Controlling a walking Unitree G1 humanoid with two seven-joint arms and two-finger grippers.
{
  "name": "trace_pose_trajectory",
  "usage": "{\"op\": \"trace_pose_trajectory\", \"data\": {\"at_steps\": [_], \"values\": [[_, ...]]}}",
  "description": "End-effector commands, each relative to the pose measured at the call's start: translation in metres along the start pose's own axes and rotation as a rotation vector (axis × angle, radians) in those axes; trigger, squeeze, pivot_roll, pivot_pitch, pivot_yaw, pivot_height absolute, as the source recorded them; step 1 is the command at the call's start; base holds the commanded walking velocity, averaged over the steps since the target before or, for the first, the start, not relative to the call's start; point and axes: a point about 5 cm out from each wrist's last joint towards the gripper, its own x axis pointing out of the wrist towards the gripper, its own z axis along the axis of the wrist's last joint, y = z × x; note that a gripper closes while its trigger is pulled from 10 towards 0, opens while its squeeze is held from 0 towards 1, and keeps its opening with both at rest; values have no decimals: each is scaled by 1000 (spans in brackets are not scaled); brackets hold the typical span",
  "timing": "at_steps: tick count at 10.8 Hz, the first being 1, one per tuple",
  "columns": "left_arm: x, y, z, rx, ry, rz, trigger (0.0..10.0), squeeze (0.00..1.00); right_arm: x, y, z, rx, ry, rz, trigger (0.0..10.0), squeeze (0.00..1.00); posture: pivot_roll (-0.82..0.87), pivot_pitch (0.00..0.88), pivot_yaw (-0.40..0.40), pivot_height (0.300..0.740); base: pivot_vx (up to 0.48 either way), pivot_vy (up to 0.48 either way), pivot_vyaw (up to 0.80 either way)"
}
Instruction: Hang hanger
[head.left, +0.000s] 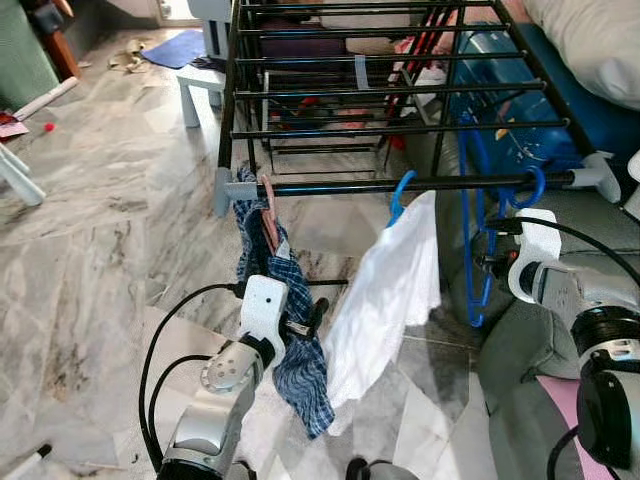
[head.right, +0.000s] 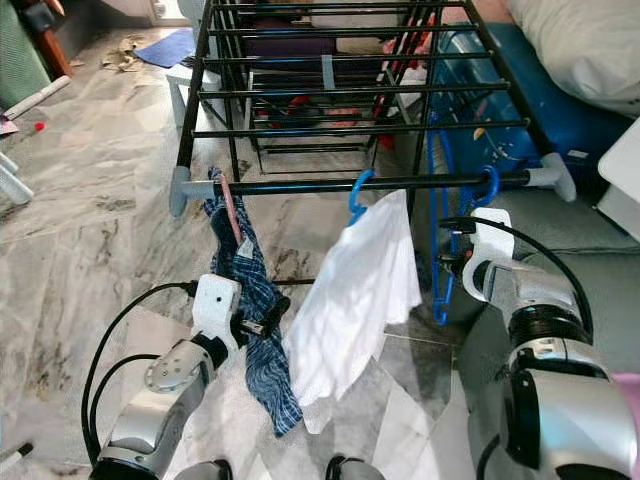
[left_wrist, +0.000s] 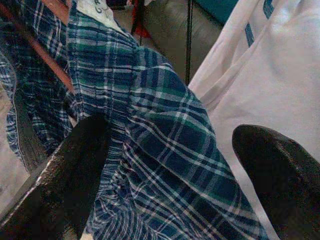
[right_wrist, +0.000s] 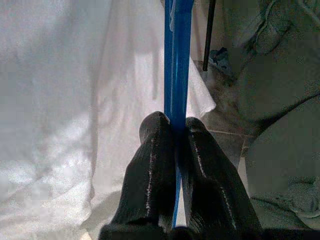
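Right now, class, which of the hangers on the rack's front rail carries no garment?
The blue hanger at the rail's right end, pinched by the right tool. The pink one carries the plaid shirt; the middle one carries the white shirt.

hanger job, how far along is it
Done: the plaid garment and white garment already hang from the rack's front bar. In hand: the right tool is shut on the empty blue hanger, whose hook sits over that bar. The left tool is open at the plaid garment. Left: letting go of the hanger.
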Motion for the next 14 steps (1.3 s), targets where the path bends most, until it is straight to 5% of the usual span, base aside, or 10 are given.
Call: {"op": "trace_pose_trajectory", "data": {"at_steps": [1,2,3,8,11,14], "values": [[-3,-1,-2,8,16,5,10000,0,1,-6,-15,9,59,-24,10000,0,-42,136,-20,740,0,0,0],[-3,-1,-3,9,22,2,10000,0,2,-7,-16,11,59,-25,10000,0,-36,140,-22,740,0,0,0],[-3,-1,-3,11,24,-2,10000,0,2,-8,-17,24,45,-25,10000,1000,-36,140,-22,740,0,0,0],[-4,-1,-3,15,19,19,10000,0,-5,-5,10,-85,-214,-84,10000,1000,-42,149,-27,740,0,0,0],[-6,-3,-7,12,36,17,10000,0,-9,-1,-10,-200,-240,-120,10000,1000,-52,162,-32,740,0,0,0],[-8,0,6,22,-18,48,10000,0,-21,11,-41,-131,-308,-200,10000,1000,-48,184,-39,740,0,0,0]]}}
